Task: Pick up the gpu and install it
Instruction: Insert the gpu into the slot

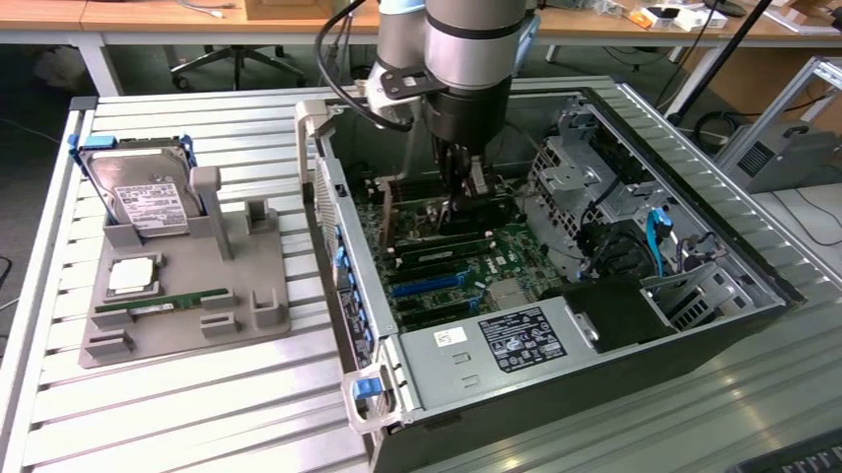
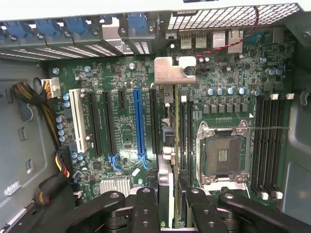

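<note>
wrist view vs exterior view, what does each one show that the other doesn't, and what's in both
Wrist view adds: the rear ports, a yellow-and-black cable bundle, and the gpu edge-on, clamped in the gripper, its metal bracket toward those ports. Exterior view adds: the grey tray with a hard drive and a green memory stick, on the slatted table beside the case. Both: the gripper down inside the open case over the motherboard.

Bright, even room light; the gpu [image 2: 173, 69] bracket gleams, the case [image 1: 593, 399] interior lies shadowed.
</note>
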Available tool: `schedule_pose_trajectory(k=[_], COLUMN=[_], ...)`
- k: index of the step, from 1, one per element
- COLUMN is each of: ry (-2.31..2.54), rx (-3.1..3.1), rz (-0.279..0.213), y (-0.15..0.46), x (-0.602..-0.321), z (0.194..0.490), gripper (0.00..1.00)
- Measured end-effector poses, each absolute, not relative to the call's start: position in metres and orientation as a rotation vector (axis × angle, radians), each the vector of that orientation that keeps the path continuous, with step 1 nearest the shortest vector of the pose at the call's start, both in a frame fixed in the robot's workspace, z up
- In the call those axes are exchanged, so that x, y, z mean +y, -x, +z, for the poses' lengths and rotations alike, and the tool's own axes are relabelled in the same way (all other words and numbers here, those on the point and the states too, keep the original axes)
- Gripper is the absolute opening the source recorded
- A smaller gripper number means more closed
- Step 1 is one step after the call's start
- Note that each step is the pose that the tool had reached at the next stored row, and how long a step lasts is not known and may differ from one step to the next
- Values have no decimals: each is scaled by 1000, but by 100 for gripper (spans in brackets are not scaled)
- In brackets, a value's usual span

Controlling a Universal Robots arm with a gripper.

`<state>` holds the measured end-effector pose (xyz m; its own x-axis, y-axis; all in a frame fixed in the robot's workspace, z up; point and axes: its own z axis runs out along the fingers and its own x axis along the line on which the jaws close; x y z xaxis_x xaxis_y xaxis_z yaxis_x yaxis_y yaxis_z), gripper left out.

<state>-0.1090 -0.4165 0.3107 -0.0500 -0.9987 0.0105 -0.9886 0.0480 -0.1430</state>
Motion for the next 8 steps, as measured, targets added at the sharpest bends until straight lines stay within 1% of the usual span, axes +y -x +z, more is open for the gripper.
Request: schedule_pose_trajectory(k=[8], ry=[2100], rx=[2206], rz=[-170], y=[112], x=[-417], z=[309], gripper=[27])
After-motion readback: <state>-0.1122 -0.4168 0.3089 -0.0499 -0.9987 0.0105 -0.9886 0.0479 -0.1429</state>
